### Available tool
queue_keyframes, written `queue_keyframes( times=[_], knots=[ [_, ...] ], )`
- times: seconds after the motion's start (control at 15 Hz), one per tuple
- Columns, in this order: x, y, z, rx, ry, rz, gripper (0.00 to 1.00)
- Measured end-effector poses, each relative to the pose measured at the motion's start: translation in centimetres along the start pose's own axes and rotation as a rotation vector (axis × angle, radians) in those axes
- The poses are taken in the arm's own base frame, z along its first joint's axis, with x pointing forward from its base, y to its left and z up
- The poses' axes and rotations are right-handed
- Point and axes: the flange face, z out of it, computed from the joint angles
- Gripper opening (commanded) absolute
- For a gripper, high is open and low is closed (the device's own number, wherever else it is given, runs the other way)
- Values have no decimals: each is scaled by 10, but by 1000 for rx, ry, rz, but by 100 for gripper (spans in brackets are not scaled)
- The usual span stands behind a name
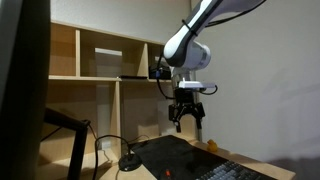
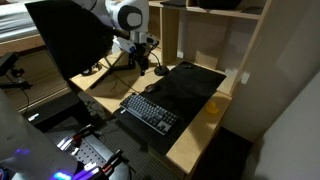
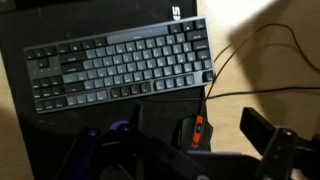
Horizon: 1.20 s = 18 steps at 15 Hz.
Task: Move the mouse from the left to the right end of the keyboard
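While gripper hovers, jaws wide apart and empty, above mouse | mouse lies just off keyboard end, near cable | step: approach | next: descend, straddle mouse, close.

wall: plain, pale, partly in shadow
shelving: light wood, open compartments, against the wall
desk: light wood top, beside the shelving
light: dim, soft

In the wrist view the mouse is dark, blurry and partly hidden. In an exterior view the bottom edge cuts off the keyboard.
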Motion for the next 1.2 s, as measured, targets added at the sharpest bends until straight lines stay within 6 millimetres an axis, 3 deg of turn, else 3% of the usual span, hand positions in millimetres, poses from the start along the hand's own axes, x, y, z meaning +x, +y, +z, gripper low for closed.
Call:
queue_keyframes(
  times=[0.2, 0.67, 1.2],
  knots=[
    [29, -6, 34, 27, 14, 56, 100],
    [33, -8, 32, 59, 42, 74, 100],
    [68, -20, 111, 128, 167, 159, 100]
  ],
)
